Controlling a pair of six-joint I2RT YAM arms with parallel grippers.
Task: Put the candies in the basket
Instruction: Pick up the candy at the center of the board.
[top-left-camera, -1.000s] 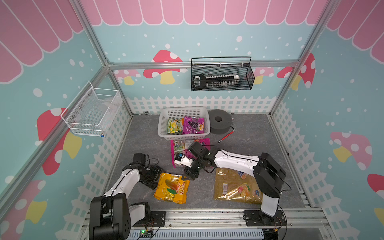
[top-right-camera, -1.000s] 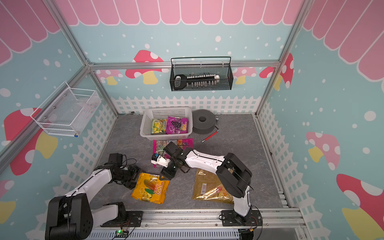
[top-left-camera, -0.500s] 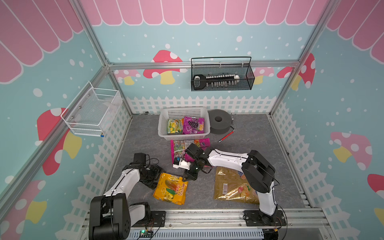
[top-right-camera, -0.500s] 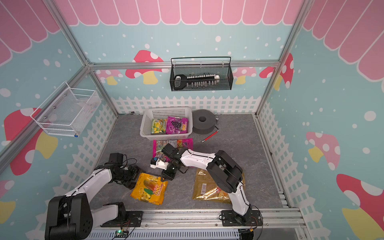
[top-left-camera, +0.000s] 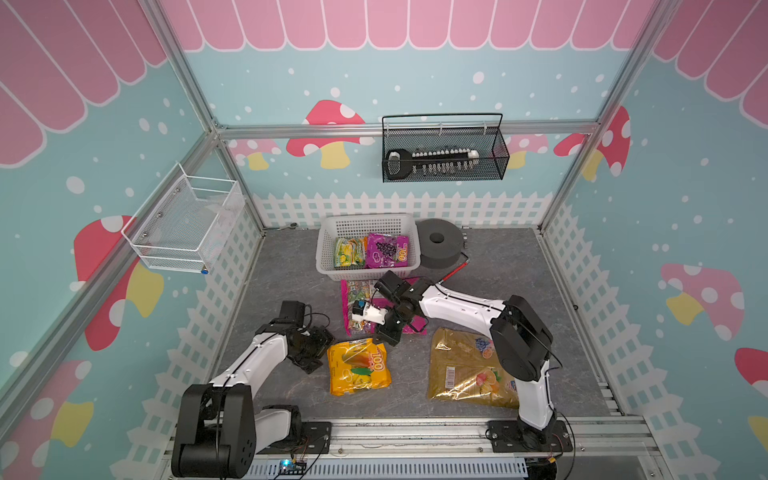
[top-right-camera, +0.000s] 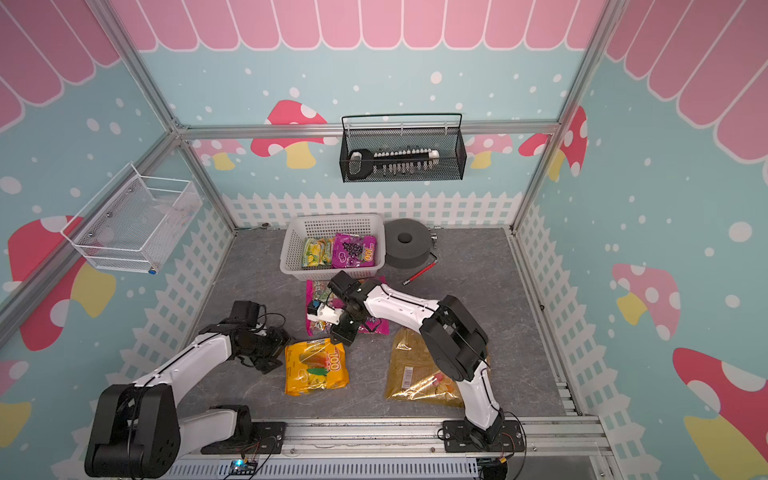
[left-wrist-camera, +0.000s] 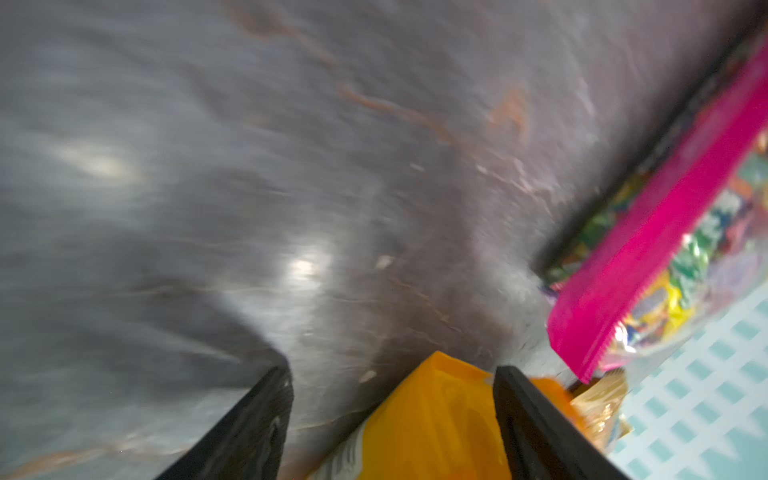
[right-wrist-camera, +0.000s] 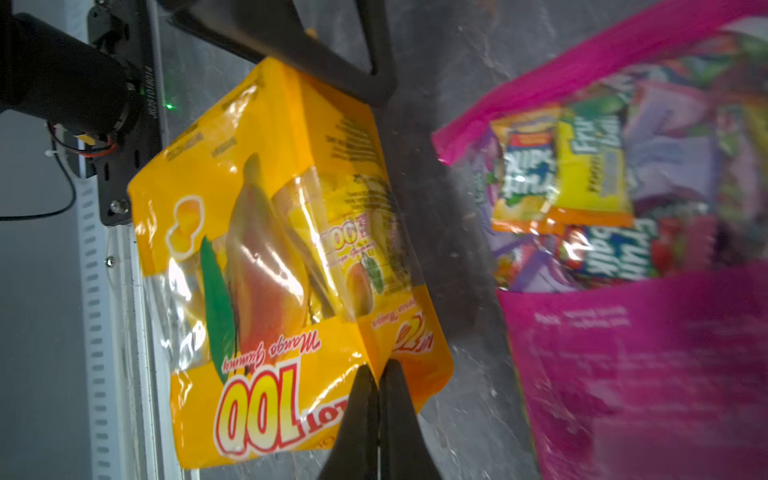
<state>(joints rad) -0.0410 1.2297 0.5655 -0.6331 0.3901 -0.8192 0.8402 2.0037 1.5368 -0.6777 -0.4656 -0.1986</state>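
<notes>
The orange-yellow "100" candy bag lies on the grey floor near the front. My right gripper is shut on a pinched fold at this bag's back edge. My left gripper stands open at the bag's left corner, which pokes between its fingers. The big magenta bag lies behind, partly under the right arm. The big gold bag lies at the front right. The white basket holds the green-yellow bag and the purple grape bag.
A grey foam roll stands right of the basket, with a thin red stick beside it. A black mesh basket hangs on the back wall and a white wire basket on the left wall. A white picket fence edges the floor.
The right gripper has closed onto the orange-yellow bag's edge, and its arm has drawn slightly inward. The left gripper has stayed open beside the bag.
</notes>
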